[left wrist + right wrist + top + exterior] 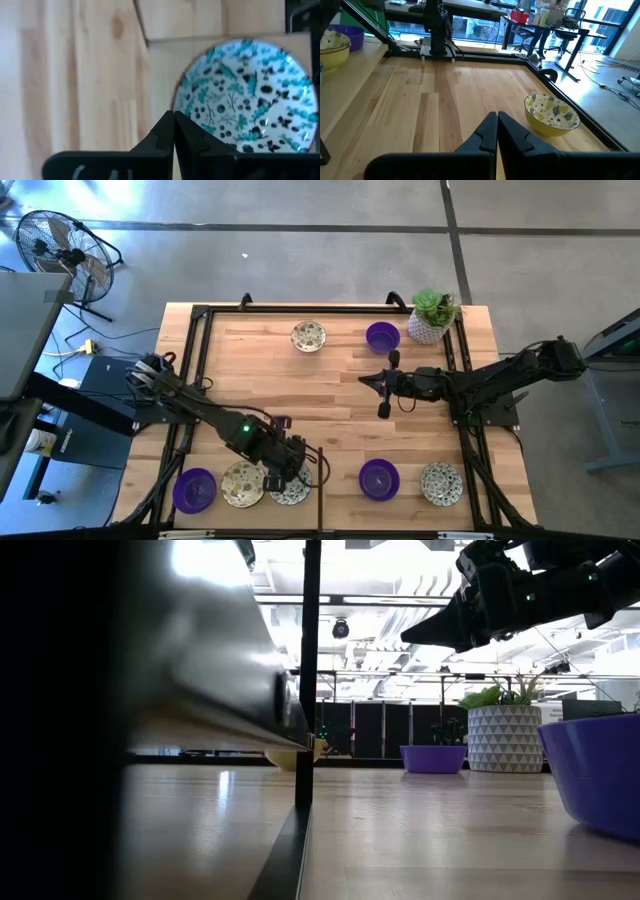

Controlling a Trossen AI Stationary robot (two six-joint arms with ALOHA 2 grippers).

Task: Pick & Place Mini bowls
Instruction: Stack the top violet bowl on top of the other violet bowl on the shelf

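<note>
Left gripper (287, 472) raised at near edge, right gripper (385, 383) mid-table, jaws closed.

A: The tabletop (340, 415) looks like pale wood in joined planks, smooth with a soft sheen. At lower right of the high view, the purple bowl (379, 478) seems glossy, like glazed ceramic.

B: The patterned bowl (250, 97) has a shiny glaze too, speckled over white. The black frame (200, 350) around the edge looks like matt metal, and the left gripper (173, 131) like dull dark plastic.
</note>
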